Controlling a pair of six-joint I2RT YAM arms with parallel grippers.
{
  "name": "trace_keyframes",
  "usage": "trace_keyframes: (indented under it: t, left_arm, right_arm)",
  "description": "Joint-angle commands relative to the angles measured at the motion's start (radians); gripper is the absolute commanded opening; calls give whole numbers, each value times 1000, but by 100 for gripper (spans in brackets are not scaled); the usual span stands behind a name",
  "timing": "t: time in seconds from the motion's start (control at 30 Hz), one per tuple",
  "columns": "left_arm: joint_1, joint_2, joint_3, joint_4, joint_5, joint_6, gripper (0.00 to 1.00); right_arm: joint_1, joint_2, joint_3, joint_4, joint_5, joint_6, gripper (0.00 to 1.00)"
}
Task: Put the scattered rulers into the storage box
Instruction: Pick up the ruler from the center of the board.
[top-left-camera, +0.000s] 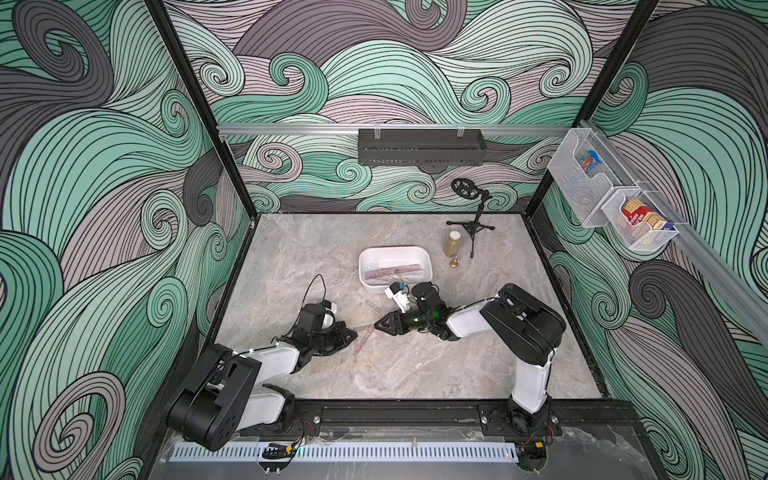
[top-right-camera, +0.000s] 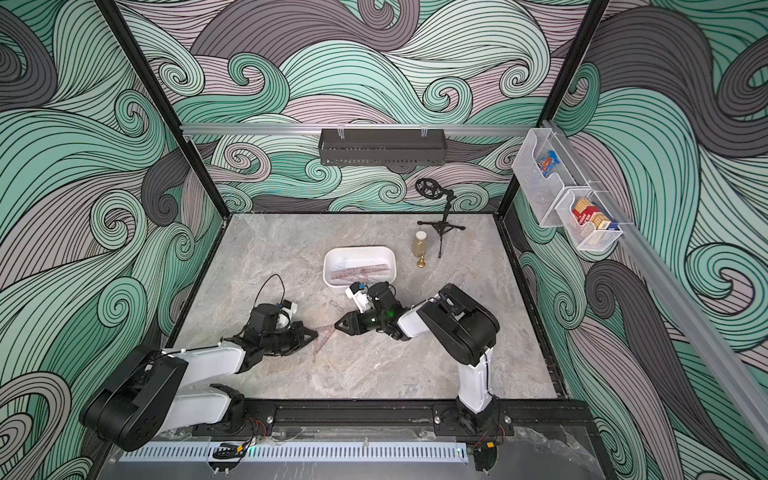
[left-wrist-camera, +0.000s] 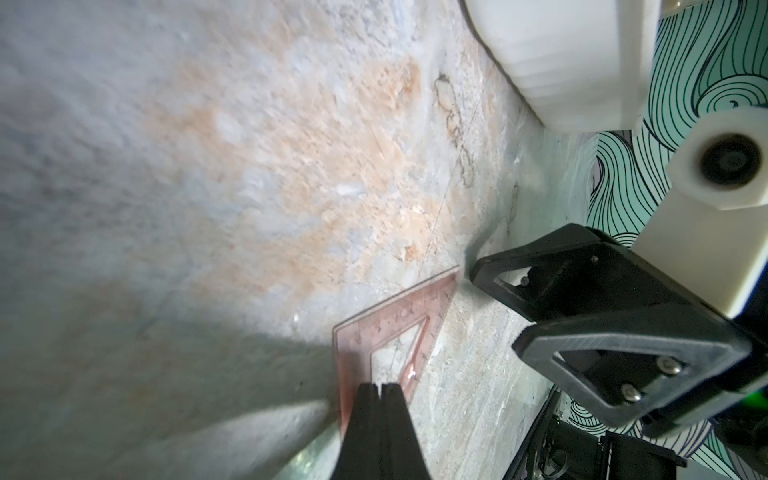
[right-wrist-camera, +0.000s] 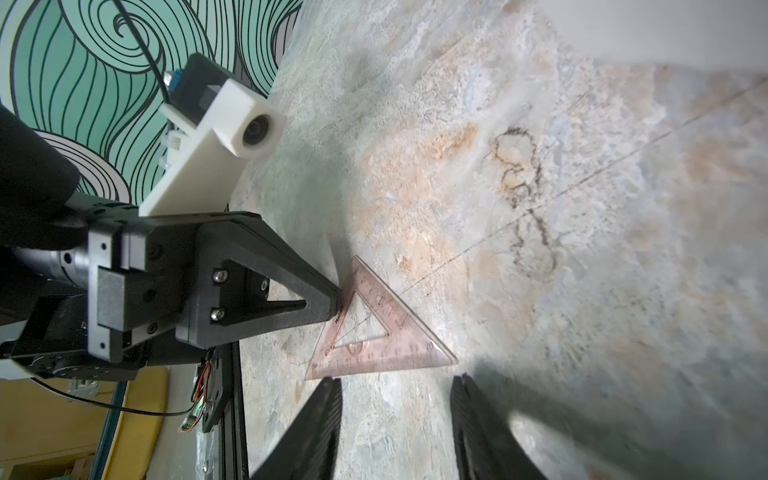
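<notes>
A reddish-brown triangular set square (top-left-camera: 365, 338) (top-right-camera: 324, 338) lies low over the table between my two grippers. My left gripper (top-left-camera: 355, 332) (left-wrist-camera: 380, 388) is shut on one edge of the set square (left-wrist-camera: 361, 336). My right gripper (top-left-camera: 376, 325) (right-wrist-camera: 397, 379) stands open just short of the set square's opposite long edge (right-wrist-camera: 374, 357), with nothing between its fingers. The white storage box (top-left-camera: 395, 249) (top-right-camera: 359, 249) sits behind the right wrist and holds reddish rulers (top-left-camera: 395, 272). A wavy mark is on the table top between the box and the grippers, barely visible.
An amber bottle (top-left-camera: 451, 244), a small gold piece (top-left-camera: 454, 262) and a black tripod stand (top-left-camera: 471, 226) stand right of the box. A black perforated tray (top-left-camera: 419, 147) hangs on the back wall, and wire baskets (top-left-camera: 590, 183) on the right wall.
</notes>
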Motion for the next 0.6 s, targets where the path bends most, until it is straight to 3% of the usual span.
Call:
trace_keyframes:
  t: [0.0,0.57]
  left_arm:
    - [8,-15,-19,-87,-61,17,0]
    - [9,26,-31,-50,-36,20,0]
  right_arm:
    - [7,22,20,-19,7,-20,47]
    - [16,74,21,58,-59,42,46]
